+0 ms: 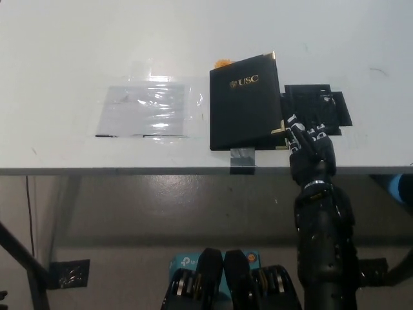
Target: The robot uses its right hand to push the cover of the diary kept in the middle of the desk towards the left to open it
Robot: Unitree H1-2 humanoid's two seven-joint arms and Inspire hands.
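White and bare for the most part, the counter (64, 51) fills the upper half of the head view, its front edge running across the middle with grey floor below. Toward the left of centre lies a patch of clear glossy tape (145, 111), catching glare. Just right of it rests the diary (245, 103), black with gold "USC" lettering and gold corner trims, its cover partly lifted at the right side, near the counter's front edge, slightly tilted. A small orange bit (222, 63) peeks out at its upper left corner, and a strip of grey tape (242, 158) sits under its lower edge, hanging over the counter's front. Beside the diary on the right is a patch of black tape (319, 103) stuck to the surface. The black right hand (308, 141) reaches up from the lower right, its fingers (293, 126) touching the diary's lower right corner by the cover edge; whether they are spread or pressed together cannot be told against the dark tape
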